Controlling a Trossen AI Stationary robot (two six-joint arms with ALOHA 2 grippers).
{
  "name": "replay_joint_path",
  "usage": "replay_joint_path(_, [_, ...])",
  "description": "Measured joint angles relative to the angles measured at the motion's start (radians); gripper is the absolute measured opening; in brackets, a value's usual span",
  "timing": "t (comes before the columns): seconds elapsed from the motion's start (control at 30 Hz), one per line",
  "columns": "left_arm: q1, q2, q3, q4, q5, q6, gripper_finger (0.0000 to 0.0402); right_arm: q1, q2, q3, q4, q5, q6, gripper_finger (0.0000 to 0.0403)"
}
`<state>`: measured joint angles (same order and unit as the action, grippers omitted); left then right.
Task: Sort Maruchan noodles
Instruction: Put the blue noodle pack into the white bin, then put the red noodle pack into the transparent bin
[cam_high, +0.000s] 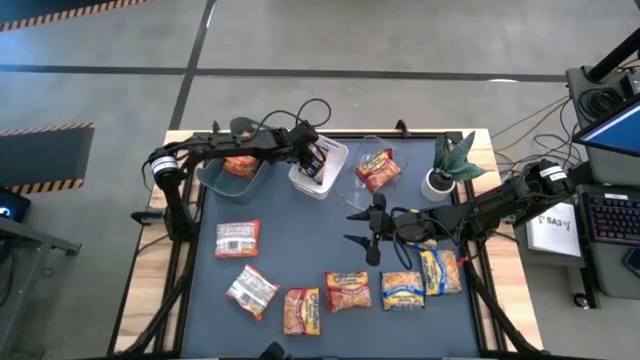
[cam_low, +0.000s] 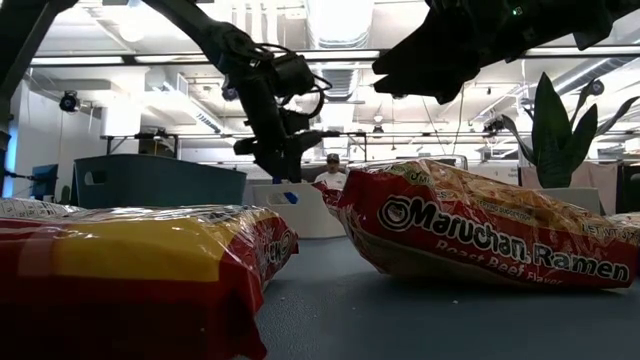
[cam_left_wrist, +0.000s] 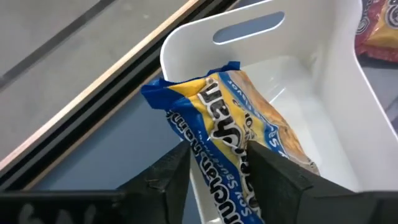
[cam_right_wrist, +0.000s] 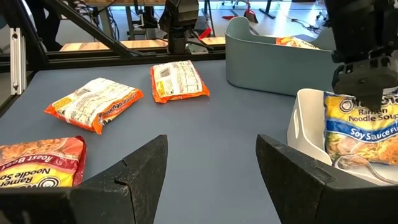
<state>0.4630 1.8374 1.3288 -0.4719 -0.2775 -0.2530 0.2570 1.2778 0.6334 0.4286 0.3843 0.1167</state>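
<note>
My left gripper (cam_high: 318, 160) is closing on a blue-and-yellow noodle packet (cam_left_wrist: 236, 124) over the white bin (cam_high: 336, 153) at the table's far side; it also shows in the right wrist view (cam_right_wrist: 367, 84). My right gripper (cam_high: 366, 232) is open and empty above the middle of the table. An orange packet (cam_high: 240, 166) lies in the grey-green bin (cam_high: 213, 180). An orange-red packet (cam_high: 378, 168) lies in the clear bin (cam_high: 352, 185). Several packets lie flat on the mat, among them two blue-and-yellow ones (cam_high: 403, 290) (cam_high: 440, 270) and a whitish one (cam_high: 237, 238). My left gripper has the blue-and-yellow packet between its two fingers (cam_left_wrist: 280, 177), at the packet's upper part (cam_left_wrist: 221, 158). The fingers come from above, pointing down. The packet is upright below them, and its lower end (cam_right_wrist: 354, 140) is inside the white bin.
A potted plant (cam_high: 452, 165) stands at the far right beside the clear bin. The three bins stand in a row along the far edge. Orange-red packets (cam_high: 347, 291) (cam_high: 302, 311) and a whitish one (cam_high: 251, 290) lie along the near edge.
</note>
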Motion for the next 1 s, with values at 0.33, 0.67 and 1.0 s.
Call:
replay_joint_path(0.33, [-0.005,0.000,0.004,0.005,0.007,0.005,0.0079,0.000,0.000,0.000,-0.001,0.000,0.003,0.0233])
replay_joint_path(0.67, [-0.012,-0.002,0.019,0.009,-0.033,0.047,0.0053,0.000,0.000,0.000,-0.001,0.000,0.003,0.0233])
replay_joint_path(1.0, [-0.028,-0.004,0.097,-0.049,-0.068,0.112,0.0001,0.000,0.000,0.000,-0.001,0.000,0.003,0.0233])
